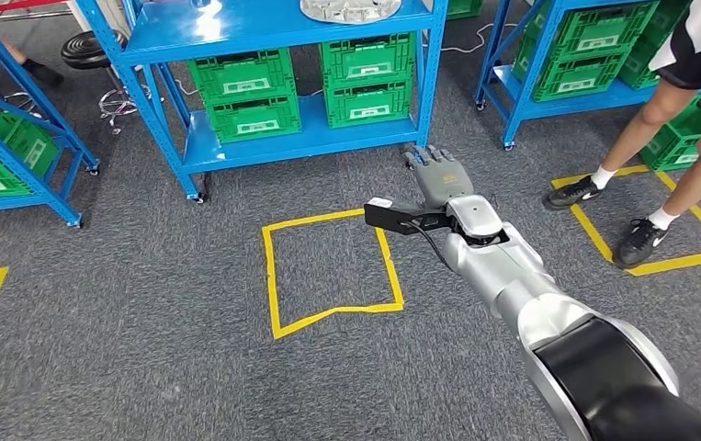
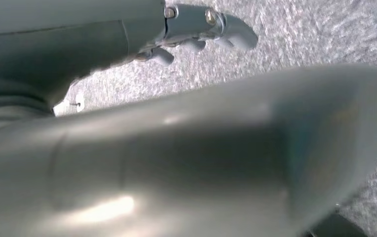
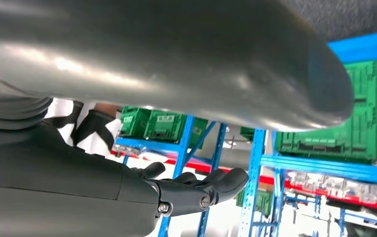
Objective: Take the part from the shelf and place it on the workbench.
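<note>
One part [image 1: 351, 9] on blue shelf [image 1: 282, 23], well beyond right hand [image 1: 438, 173]; hand empty, fingers extended; left hand [image 2: 196, 29] empty.

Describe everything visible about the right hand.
The right hand is dark grey, on a silver arm reaching forward over the grey carpet toward the blue shelf. Its fingers are stretched out and slightly apart, holding nothing and touching nothing. A black bracket with a cable sticks out sideways at the wrist. In the right wrist view the fingers look gently curved, with metal pins at the knuckles.
</note>
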You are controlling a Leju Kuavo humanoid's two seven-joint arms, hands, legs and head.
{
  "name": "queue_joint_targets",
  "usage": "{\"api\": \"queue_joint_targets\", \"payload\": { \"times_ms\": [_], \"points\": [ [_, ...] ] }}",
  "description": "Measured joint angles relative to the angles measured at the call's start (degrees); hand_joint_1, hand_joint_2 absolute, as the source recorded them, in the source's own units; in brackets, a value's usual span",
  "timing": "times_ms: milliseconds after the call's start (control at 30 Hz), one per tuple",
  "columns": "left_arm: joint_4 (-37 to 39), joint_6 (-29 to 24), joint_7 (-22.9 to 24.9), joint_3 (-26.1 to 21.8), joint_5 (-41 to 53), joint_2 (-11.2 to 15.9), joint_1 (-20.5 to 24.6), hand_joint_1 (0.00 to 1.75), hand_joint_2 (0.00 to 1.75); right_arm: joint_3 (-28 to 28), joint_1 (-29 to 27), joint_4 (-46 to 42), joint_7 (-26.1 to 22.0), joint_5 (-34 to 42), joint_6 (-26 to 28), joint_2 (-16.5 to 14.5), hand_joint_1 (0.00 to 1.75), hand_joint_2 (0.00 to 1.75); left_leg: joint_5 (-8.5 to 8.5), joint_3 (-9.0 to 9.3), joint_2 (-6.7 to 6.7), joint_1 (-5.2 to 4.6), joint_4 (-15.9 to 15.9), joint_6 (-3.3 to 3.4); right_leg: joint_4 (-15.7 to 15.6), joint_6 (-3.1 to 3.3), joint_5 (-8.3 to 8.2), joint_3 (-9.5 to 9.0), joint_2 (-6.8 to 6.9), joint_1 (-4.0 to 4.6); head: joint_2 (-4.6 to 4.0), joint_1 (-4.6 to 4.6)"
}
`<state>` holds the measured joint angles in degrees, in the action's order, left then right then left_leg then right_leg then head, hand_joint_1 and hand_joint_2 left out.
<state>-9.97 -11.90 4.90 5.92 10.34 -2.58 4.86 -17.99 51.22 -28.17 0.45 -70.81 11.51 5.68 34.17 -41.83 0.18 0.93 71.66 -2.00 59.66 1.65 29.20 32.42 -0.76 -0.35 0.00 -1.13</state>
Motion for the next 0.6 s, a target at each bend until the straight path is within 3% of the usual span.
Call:
{"api": "queue_joint_targets", "payload": {
  "times_ms": [67,133,267,333,400,433,467,500,567,600],
  "points": [
    [0.05,0.0,-0.06,0.0,0.07,0.12,-0.23,0.0,0.0,-0.46,0.05,0.06,0.08,0.22,0.11,-0.08,0.0,0.0,-6.44,1.2,-0.3,-0.93,-7.19,1.54,-0.02,0.0,1.16,-1.29,-0.15,0.38,0.0,-0.01],
    [0.08,0.0,-0.1,0.0,0.25,0.25,-0.31,0.0,0.0,-0.85,0.14,0.14,-0.07,0.52,0.15,-0.24,0.0,0.0,-10.26,2.22,-0.7,-1.62,-11.26,2.51,-0.16,-0.44,1.97,-2.05,-0.37,0.61,0.0,-0.11],
    [0.02,-0.02,-0.16,0.0,0.42,0.2,-0.26,0.0,0.0,-1.61,0.99,0.14,-0.3,1.05,0.0,-0.37,0.0,0.0,-10.3,4.4,-0.67,-1.31,-12.84,3.46,1.76,-1.65,1.66,-2.12,-0.36,0.77,0.0,-0.35],
    [0.01,-0.02,-0.2,0.0,0.43,0.21,-0.09,0.0,0.0,-1.86,1.62,0.15,-0.28,1.23,-0.01,-0.43,0.0,0.0,-9.87,5.48,-0.66,-1.08,-13.31,3.9,7.11,-2.28,2.87,1.08,0.04,0.53,0.0,-0.5],
    [0.01,-0.01,-0.25,0.0,0.44,0.17,0.03,0.0,0.0,-2.11,1.67,0.18,-0.2,1.31,0.12,-0.49,0.0,0.0,-9.18,6.01,-0.68,-1.02,-13.36,4.06,13.44,-2.9,5.75,5.86,0.21,0.2,0.0,-0.52],
    [0.01,0.0,-0.27,0.0,0.44,0.14,-0.02,0.0,0.0,-2.19,1.46,0.19,-0.16,1.34,0.23,-0.5,0.0,0.0,-8.79,6.34,-0.72,-0.99,-13.33,4.02,14.88,-3.1,6.54,7.55,0.26,0.08,0.0,-0.54],
    [0.01,0.01,-0.28,0.0,0.44,0.13,-0.1,0.0,0.0,-2.22,1.26,0.21,-0.13,1.37,0.35,-0.5,0.0,0.0,-8.36,6.79,-0.77,-0.96,-13.27,3.94,14.53,-3.21,6.09,8.38,0.31,0.0,0.0,-0.54],
    [0.01,0.01,-0.28,0.0,0.44,0.12,-0.17,0.0,0.0,-2.24,1.16,0.21,-0.12,1.38,0.45,-0.5,0.0,0.0,-7.9,7.3,-0.8,-0.94,-13.18,3.83,12.32,-3.22,4.24,8.23,0.36,-0.07,0.0,-0.55],
    [0.01,0.01,-0.28,0.0,0.44,0.13,-0.2,0.0,0.0,-2.27,1.19,0.22,-0.12,1.43,0.58,-0.49,0.0,0.0,-6.93,8.35,-0.82,-0.98,-12.97,3.43,4.73,-2.97,-1.24,6.13,0.55,-0.04,0.01,-0.5],
    [0.01,0.01,-0.28,0.0,0.45,0.13,-0.12,0.0,0.0,-2.3,1.26,0.24,-0.12,1.47,0.61,-0.49,0.0,0.0,-6.53,8.63,-0.82,-1.02,-12.88,3.15,1.79,-2.69,-2.57,5.23,0.64,0.09,0.01,-0.5]
  ]
}}
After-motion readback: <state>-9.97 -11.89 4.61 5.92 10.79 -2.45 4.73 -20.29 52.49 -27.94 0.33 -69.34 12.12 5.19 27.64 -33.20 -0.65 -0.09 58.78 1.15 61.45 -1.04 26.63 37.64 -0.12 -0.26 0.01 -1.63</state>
